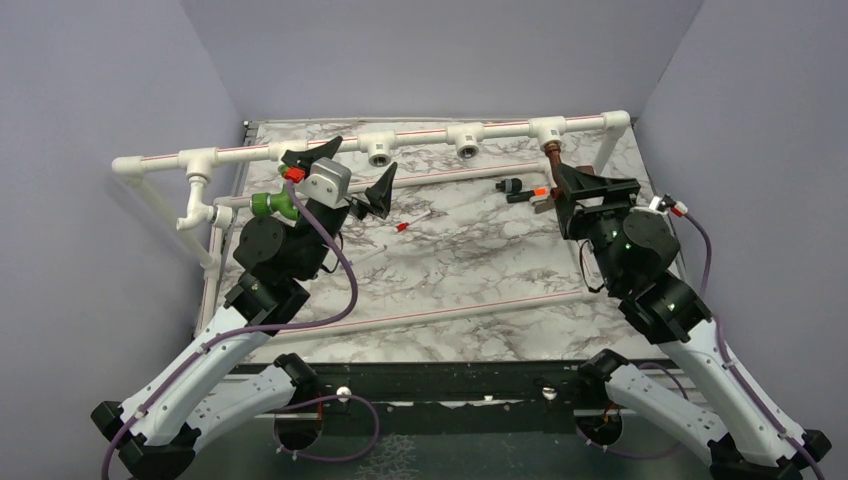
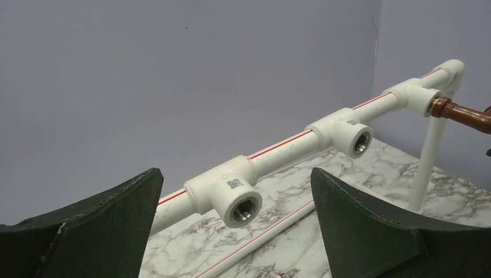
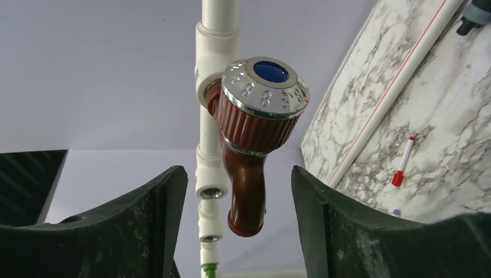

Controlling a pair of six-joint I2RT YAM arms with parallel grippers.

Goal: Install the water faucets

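The copper-coloured faucet (image 1: pixel 552 157) hangs from the right T-fitting (image 1: pixel 547 130) of the white pipe frame. In the right wrist view its chrome knob with a blue cap (image 3: pixel 266 87) and bent spout (image 3: pixel 249 191) sit between my open right gripper (image 3: pixel 237 171), with gaps on both sides. The right gripper (image 1: pixel 580 180) is just in front of that fitting. The green faucet (image 1: pixel 272 205) sits against the second fitting from the left, beside my left wrist. My left gripper (image 1: pixel 360 165) is open and empty, facing an empty T-fitting (image 2: pixel 231 194).
A second empty T-fitting (image 2: pixel 347 130) is further right on the rail. A small black piece with an orange tip (image 1: pixel 520 188) and a red-tipped white stick (image 1: pixel 412 222) lie on the marble top. Pipes of the white frame lie across the table.
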